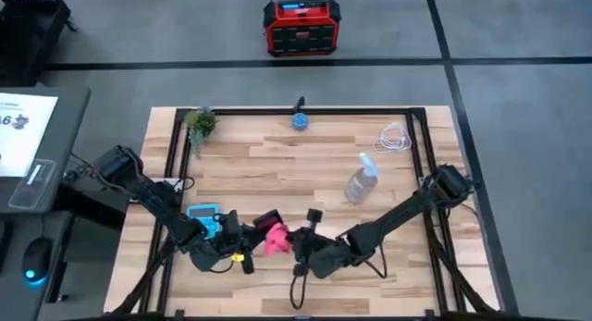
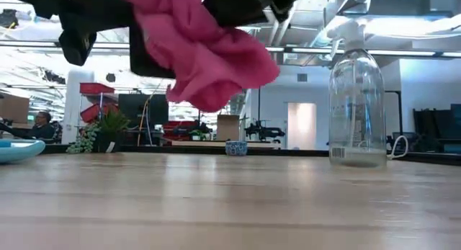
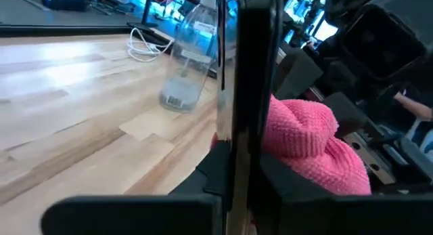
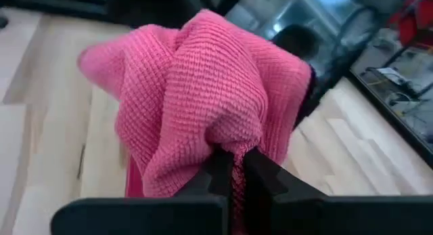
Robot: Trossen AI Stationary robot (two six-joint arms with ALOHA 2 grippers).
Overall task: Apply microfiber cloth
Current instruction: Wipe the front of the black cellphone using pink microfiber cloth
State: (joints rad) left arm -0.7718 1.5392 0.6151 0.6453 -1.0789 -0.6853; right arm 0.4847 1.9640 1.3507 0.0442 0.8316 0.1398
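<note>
Right wrist view: right pincer (image 4: 233, 168) pinches (seemingly airborne) microfiber cloth (image 4: 203, 93).

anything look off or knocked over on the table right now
Nothing spilled or toppled. The spray bottle stands upright. The only unusual sight is the microfiber cloth hanging bunched in the air, pinched by the right gripper against the black phone in the left gripper.

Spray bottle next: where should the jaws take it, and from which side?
Take the spray bottle around its round body, below the shoulder, coming level from the arms' side: it stands upright, its trigger head narrow. Both are full: right gripper on the microfiber cloth, left gripper on the black phone.
</note>
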